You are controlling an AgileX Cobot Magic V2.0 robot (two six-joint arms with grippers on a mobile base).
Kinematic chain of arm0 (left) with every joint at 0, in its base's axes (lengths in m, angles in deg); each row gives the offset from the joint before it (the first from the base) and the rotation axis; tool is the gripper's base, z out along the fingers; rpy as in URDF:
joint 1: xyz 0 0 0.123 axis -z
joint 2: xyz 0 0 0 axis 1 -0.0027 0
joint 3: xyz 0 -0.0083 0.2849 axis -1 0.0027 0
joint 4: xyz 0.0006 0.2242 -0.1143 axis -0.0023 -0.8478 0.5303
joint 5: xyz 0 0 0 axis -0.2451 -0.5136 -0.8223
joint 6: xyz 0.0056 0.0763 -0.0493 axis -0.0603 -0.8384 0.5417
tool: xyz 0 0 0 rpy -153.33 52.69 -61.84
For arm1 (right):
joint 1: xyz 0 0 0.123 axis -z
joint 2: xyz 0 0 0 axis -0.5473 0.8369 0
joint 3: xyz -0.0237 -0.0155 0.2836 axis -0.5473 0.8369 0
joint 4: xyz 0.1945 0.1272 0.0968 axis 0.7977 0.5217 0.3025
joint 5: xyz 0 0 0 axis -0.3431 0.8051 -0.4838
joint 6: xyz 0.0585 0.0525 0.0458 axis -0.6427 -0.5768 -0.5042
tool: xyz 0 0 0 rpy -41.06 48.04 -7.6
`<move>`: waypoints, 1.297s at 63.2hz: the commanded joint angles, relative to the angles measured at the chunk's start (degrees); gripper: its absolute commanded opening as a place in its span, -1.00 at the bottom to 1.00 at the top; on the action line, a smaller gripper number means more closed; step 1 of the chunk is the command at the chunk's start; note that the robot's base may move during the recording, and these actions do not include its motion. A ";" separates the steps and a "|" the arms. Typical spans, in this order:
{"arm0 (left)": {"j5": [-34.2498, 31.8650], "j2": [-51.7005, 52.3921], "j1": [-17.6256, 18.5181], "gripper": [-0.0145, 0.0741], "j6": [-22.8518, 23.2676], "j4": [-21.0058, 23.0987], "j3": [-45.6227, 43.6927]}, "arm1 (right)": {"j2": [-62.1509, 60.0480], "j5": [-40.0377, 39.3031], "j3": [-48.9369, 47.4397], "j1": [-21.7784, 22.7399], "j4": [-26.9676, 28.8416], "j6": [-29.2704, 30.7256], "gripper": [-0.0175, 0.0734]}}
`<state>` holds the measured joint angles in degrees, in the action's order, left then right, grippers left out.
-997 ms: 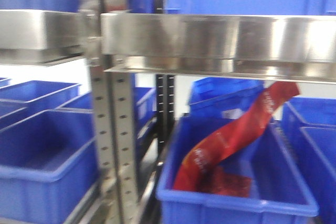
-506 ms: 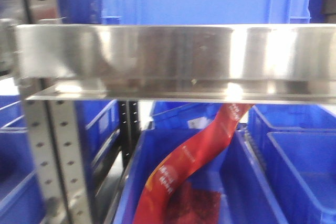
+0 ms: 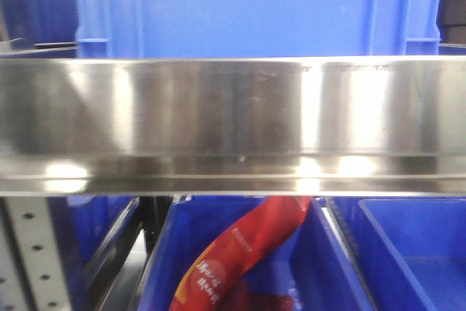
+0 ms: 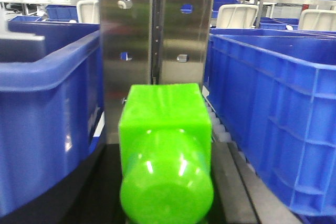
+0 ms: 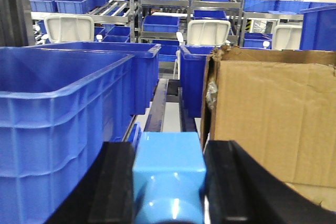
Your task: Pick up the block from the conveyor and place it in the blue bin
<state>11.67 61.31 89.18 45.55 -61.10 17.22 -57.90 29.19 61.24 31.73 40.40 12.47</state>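
Being held: one block in each claw, with blue bins close by.

The green block [image 4: 164, 124] is clenched in the left claw [image 4: 166, 195], with dark finger shapes pressed to both its sides. It is held before a steel upright [image 4: 157, 35], between a round-rimmed bin [image 4: 47, 129] and a ribbed blue bin [image 4: 273, 119], and neither bin is touched. The blue block [image 5: 169, 156] is grasped by the right claw [image 5: 168, 187] between two black fingers [image 5: 113, 182]. A large blue bin [image 5: 63, 108] is seen just beside it on the picture's left and a torn cardboard box [image 5: 273, 124] on its right. In the front-facing view a steel shelf [image 3: 233, 121] is stretched across the frame, with a blue crate [image 3: 255, 5] above it. Below the shelf, a red packet [image 3: 247, 242] is seen lying in a lower blue bin [image 3: 211, 220].
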 commanded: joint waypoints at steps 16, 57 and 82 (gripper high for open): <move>-0.67 0.19 -0.31 -0.92 0.24 0.04 -0.09 | -0.35 -0.94 -0.42 0.06 -0.42 0.22 -0.98; -2.70 0.19 -0.29 -0.92 0.24 0.04 -0.09 | -0.34 -1.62 -0.42 0.06 -0.42 0.22 -0.98; 3.82 -3.81 0.72 -0.92 -2.40 0.59 -10.69 | 2.78 0.98 -8.49 0.06 0.17 0.22 -0.96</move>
<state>14.19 59.71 89.18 44.92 -60.98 11.33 -57.14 30.01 56.53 31.73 40.40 12.47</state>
